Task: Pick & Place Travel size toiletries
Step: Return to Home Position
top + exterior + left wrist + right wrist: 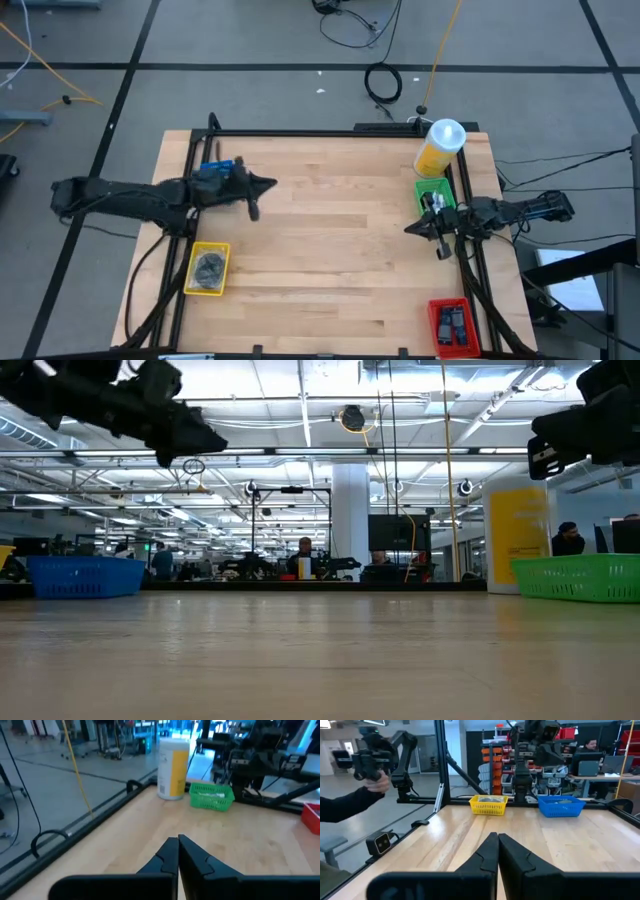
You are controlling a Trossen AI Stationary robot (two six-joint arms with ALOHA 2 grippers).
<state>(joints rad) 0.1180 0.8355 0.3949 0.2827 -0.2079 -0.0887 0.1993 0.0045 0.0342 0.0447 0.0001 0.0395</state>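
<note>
The left gripper (177,840) is pinched tight (holding nothing). So is the right gripper (497,836), near the green bin (420,194).

wooden table (330,250) holds four bins (208,269) and a canister (440,146).

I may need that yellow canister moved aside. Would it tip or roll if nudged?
The canister stands upright and taller than wide, so a high push would probably tip it. Its round body would likely roll once down. The left gripper and right gripper, both shut, hang clear of it.
</note>
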